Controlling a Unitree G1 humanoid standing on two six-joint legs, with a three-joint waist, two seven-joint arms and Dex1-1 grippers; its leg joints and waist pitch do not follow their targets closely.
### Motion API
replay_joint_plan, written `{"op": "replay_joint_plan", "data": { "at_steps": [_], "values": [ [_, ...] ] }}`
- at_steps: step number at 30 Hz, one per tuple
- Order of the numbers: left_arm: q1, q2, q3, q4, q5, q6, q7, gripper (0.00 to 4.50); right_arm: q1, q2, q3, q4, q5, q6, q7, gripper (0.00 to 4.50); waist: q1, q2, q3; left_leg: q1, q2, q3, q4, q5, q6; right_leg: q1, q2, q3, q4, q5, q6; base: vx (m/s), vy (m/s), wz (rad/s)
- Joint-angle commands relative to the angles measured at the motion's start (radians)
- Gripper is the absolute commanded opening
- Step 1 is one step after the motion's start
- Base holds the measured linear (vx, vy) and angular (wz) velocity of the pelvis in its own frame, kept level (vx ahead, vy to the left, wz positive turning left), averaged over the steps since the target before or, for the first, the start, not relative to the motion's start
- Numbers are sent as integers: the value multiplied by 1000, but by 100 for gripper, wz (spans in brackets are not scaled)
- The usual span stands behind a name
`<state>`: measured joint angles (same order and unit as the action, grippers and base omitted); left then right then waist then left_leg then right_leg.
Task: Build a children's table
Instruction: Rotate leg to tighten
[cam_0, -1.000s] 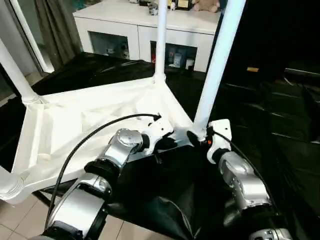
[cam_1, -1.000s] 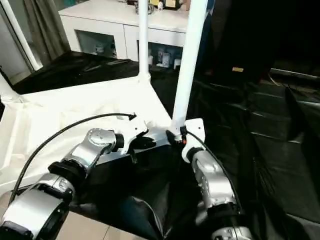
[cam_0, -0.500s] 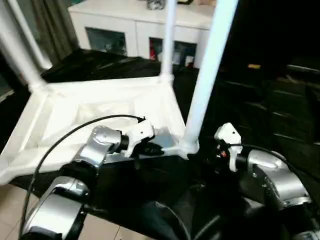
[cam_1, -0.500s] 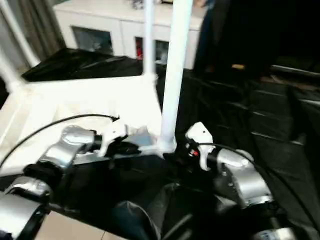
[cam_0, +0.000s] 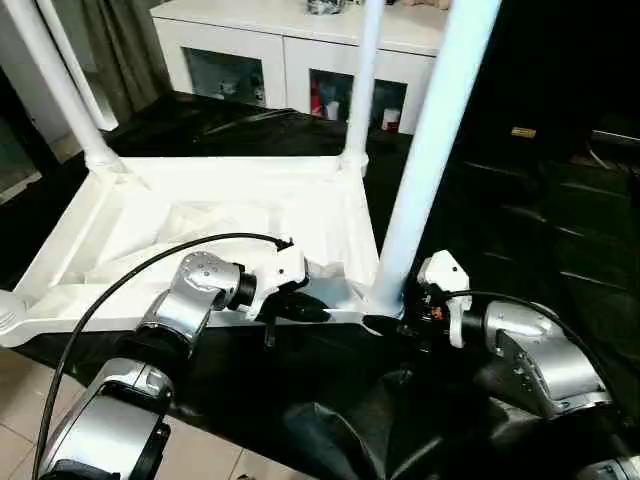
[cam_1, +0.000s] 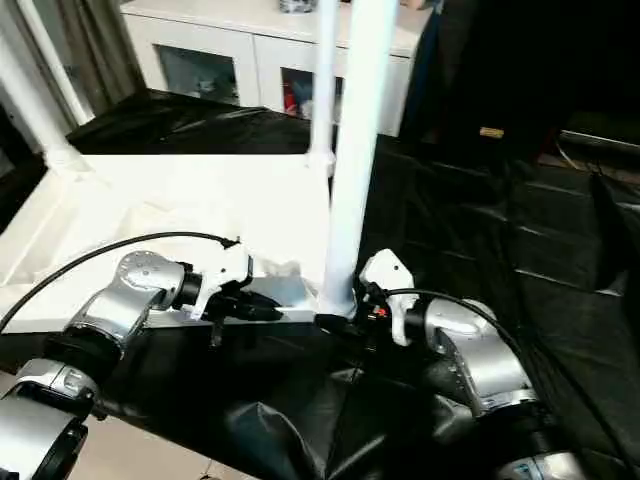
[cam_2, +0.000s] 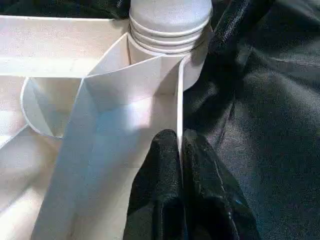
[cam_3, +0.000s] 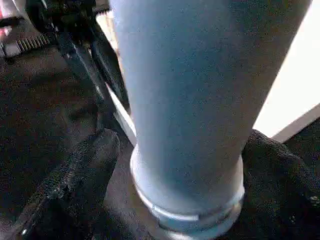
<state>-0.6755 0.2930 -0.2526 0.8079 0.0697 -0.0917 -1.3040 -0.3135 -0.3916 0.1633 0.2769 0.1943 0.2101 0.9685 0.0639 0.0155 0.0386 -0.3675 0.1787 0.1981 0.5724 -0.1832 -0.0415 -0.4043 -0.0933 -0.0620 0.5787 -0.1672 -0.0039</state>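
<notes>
Your inventory: tabletop (cam_0: 215, 215) upside down on black sheeting (cam_0: 520, 215), legs upright in corner sockets; near leg (cam_0: 425, 150) between your right gripper (cam_0: 385, 325) fingers, spread, either side; left gripper (cam_0: 305, 310) pinched on tabletop rim; white cabinet (cam_0: 300, 60) behind

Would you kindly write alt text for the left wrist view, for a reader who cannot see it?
The left gripper, its two black fingers shut on the thin white side wall of the upturned tabletop. Just beyond them, a white leg stands in the round corner socket, with black sheeting beside the tabletop.
</notes>
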Motion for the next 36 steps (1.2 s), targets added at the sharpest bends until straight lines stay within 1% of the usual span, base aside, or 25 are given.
{"op": "replay_joint_plan", "data": {
  "at_steps": [1, 3, 4, 6, 9, 10, 11, 13, 14, 21, 22, 23, 24, 25, 26, 27, 28, 29, 30, 31, 32, 33, 34, 35, 36],
  "values": [
    [14, -16, -4, 0, -38, 0, -14, 0, -8, 8, 4, -6, 15, 4, 16, 387, 1, -10, -58, 11, 54, -18, -60, -207, 61, 49, -55, 39, -57, -193, -241, 0, 0, 0],
    [13, -13, -3, 2, -36, 0, -10, 0, -8, 8, 9, -1, 8, 1, 17, 387, 1, -10, -58, 11, 54, -17, -60, -198, 65, 50, -56, 38, -56, -181, -244, 0, 0, 0],
    [13, -12, -1, 2, -34, 1, -9, 0, -9, 9, 9, 4, 5, 1, 18, 361, 1, -10, -58, 10, 53, -17, -59, -196, 67, 51, -56, 38, -55, -180, -246, 0, 0, 0],
    [14, -11, 2, -2, -32, 7, -8, 0, -10, 12, 9, 12, 3, 0, 22, 361, 1, -11, -58, 10, 53, -17, -59, -200, 66, 51, -57, 38, -57, -191, -245, 0, 0, 0],
    [12, -10, 4, -1, -30, 7, -6, 0, -12, 12, 12, 16, 5, 0, 22, 325, 3, -10, -59, 11, 53, -17, -59, -196, 65, 51, -56, 38, -56, -190, -243, 0, 0, 0],
    [11, -9, 5, 1, -31, 6, -6, 0, -14, 13, 13, 18, 6, 0, 22, 319, 3, -13, -59, 11, 53, -17, -58, -188, 68, 52, -56, 38, -54, -178, -245, 0, 0, 0],
    [11, -8, 6, 1, -31, 7, -6, 0, -14, 13, 13, 19, 8, 0, 22, 314, 4, -10, -59, 11, 54, -17, -58, -185, 70, 51, -56, 38, -54, -174, -248, 0, 0, 0],
    [12, -6, 7, 2, -31, 6, -5, 0, -16, 14, 13, 22, 10, 1, 24, 295, 3, -12, -59, 10, 53, -17, -58, -185, 72, 51, -56, 38, -54, -173, -248, 0, 0, 0],
    [12, -5, 7, 1, -30, 7, -4, 0, -17, 15, 13, 23, 10, 1, 24, 286, 4, -11, -59, 11, 54, -17, -57, -184, 72, 51, -57, 37, -54, -174, -249, 0, 0, 0],
    [11, 8, 9, 9, -25, 4, -3, 0, -23, 21, 14, 34, 2, -4, 21, 272, 3, -10, -59, 11, 54, -17, -58, -189, 67, 51, -56, 37, -53, -177, -249, 0, 0, 0],
    [-3, 4, 13, 40, 2, 1, 75, 0, -28, 34, 8, 68, -25, -22, -35, 272, 3, -11, -59, 11, 53, -17, -57, -187, 68, 52, -56, 37, -53, -175, -249, 0, 0, 0],
    [-14, 0, 15, 63, 22, -1, 134, 0, -32, 44, 3, 94, -45, -35, -76, 272, -2, -10, -57, 11, 52, -17, -58, -201, 61, 46, -57, 37, -56, -195, -248, 0, 0, 0],
    [-23, -5, 20, 79, 31, 1, 176, 0, -35, 56, -5, 114, -54, -42, -113, 272, -5, -11, -56, 14, 49, -19, -59, -228, 46, 48, -58, 37, -61, -245, -238, 0, 0, 0],
    [-33, -14, 29, 98, 35, 5, 221, 0, -38, 73, -18, 135, -60, -48, -157, 272, -5, -11, -56, 14, 49, -19, -59, -228, 46, 48, -58, 37, -61, -245, -238, 0, 0, 0],
    [-45, -25, 38, 117, 39, 11, 271, 0, -41, 95, -34, 159, -63, -53, -209, 272, -8, -11, -54, 17, 49, -21, -62, -259, 27, 43, -60, 38, -70, -313, -217, 0, 0, 0],
    [-49, -29, 40, 123, 41, 12, 287, 0, -42, 103, -39, 166, -64, -55, -226, 271, -10, -15, -54, 16, 49, -22, -62, -262, 22, 44, -60, 38, -70, -324, -212, 0, 0, 0],
    [-64, -50, 48, 143, 47, 31, 357, 0, -43, 144, -65, 190, -60, -51, -306, 271, -9, -13, -53, 16, 50, -24, -65, -273, 18, 44, -60, 38, -72, -340, -202, 0, 0, 0],
    [-75, -70, 53, 156, 51, 51, 412, 0, -42, 178, -86, 206, -57, -45, -373, 271, -14, -12, -51, 18, 51, -23, -67, -282, 13, 38, -57, 40, -72, -342, -198, 0, 0, 0],
    [-86, -93, 60, 170, 54, 69, 473, 0, -43, 215, -109, 222, -53, -34, -445, 271, -14, -12, -51, 21, 51, -24, -68, -289, 6, 37, -58, 39, -75, -349, -196, 0, 0, 0],
    [-93, -107, 64, 177, 55, 81, 507, 0, -43, 237, -121, 230, -50, -26, -487, 271, -17, -11, -51, 19, 49, -25, -68, -294, 4, 37, -58, 39, -74, -353, -194, 0, 0, 0],
    [-110, -153, 66, 205, 53, 96, 580, 0, -52, 298, -139, 262, -66, -18, -615, 270, -19, -5, -52, 19, 48, -26, -69, -295, -3, 37, -58, 40, -75, -349, -191, 0, 0, 0],
    [-115, -168, 65, 213, 54, 96, 598, 0, -54, 315, -137, 269, -74, -15, -646, 270, -21, -8, -52, 22, 48, -25, -68, -300, -5, 34, -57, 40, -78, -349, -190, 0, 0, 0],
    [-118, -176, 64, 217, 55, 96, 608, 0, -55, 325, -136, 272, -78, -13, -662, 270, -22, -10, -52, 22, 46, -26, -69, -306, -8, 35, -55, 40, -77, -347, -189, 0, 0, 0],
    [-130, -213, 56, 234, 60, 91, 635, 0, -56, 356, -108, 276, -112, -26, -698, 270, -22, -7, -53, 20, 45, -26, -69, -305, -5, 38, -56, 40, -77, -344, -187, 0, 0, 0],
    [-133, -223, 52, 238, 61, 87, 630, 0, -55, 367, -96, 273, -117, -33, -693, 270, -22, -8, -51, 21, 43, -24, -68, -306, 3, 36, -56, 41, -82, -347, -180, 0, 0, 0]
  ]
}}
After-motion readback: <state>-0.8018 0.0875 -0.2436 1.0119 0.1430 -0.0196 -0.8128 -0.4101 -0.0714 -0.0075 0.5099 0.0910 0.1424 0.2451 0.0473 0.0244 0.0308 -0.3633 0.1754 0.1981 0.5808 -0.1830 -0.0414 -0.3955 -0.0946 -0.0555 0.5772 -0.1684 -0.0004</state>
